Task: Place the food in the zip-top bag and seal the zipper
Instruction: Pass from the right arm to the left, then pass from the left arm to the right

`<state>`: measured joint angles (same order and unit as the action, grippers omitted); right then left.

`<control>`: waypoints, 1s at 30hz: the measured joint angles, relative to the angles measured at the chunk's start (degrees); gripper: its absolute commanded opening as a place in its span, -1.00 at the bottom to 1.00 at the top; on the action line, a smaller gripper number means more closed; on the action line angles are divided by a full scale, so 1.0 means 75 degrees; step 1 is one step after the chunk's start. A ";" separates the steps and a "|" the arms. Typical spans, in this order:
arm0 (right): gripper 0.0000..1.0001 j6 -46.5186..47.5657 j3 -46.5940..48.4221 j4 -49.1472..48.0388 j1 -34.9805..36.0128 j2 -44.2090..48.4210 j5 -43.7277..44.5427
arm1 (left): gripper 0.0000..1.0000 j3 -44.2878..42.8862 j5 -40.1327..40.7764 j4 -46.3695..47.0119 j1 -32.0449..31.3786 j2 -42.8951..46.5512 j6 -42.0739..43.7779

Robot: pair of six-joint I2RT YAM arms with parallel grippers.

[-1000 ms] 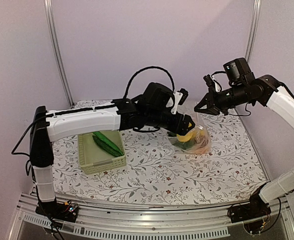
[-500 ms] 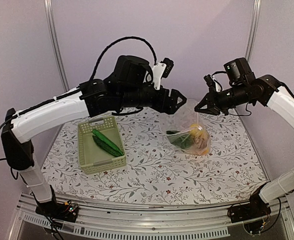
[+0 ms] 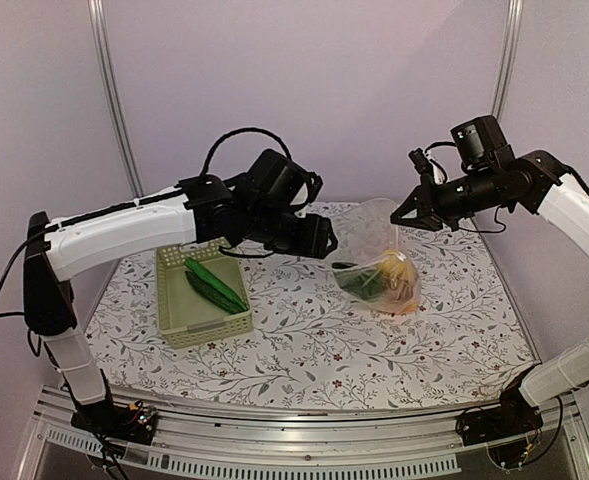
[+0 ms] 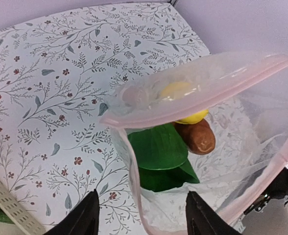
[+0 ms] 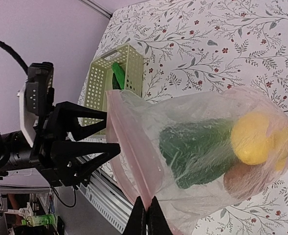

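Observation:
The zip-top bag (image 3: 374,235) stands open on the cloth, its top edge pinched in my shut right gripper (image 3: 406,214) (image 5: 147,215). Inside lies food: a yellow lemon (image 4: 195,117) (image 5: 254,137), dark green pieces (image 4: 158,147) (image 5: 197,152) and a brown piece (image 4: 198,137). The pink zipper (image 4: 183,105) (image 5: 126,147) runs along the mouth. My left gripper (image 3: 322,240) (image 4: 144,220) hangs open just left of the mouth, with the near lip of the bag between its fingertips, untouched. A long green cucumber (image 3: 214,285) lies in the basket.
The pale green slotted basket (image 3: 209,328) (image 5: 97,83) sits at the left of the floral cloth. Side walls and metal posts close in the back and both sides. The table's metal rail runs along the near edge.
My left gripper pulled out of the bag's mouth, rose, then came down and back to the left. The right gripper kept hold of the bag's edge without moving.

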<state>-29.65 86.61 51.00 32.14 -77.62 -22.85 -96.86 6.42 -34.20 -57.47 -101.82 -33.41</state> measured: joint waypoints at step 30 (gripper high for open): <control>-0.62 0.0592 0.2116 0.1953 0.0268 -0.1370 0.2282 | -1.00 -0.1489 -0.0656 0.0743 0.0513 -0.1268 -0.1160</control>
<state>-25.21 102.48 65.65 34.15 -87.90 -5.74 -108.03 1.50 -28.62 -53.63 -111.33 -42.11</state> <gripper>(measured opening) 0.235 0.004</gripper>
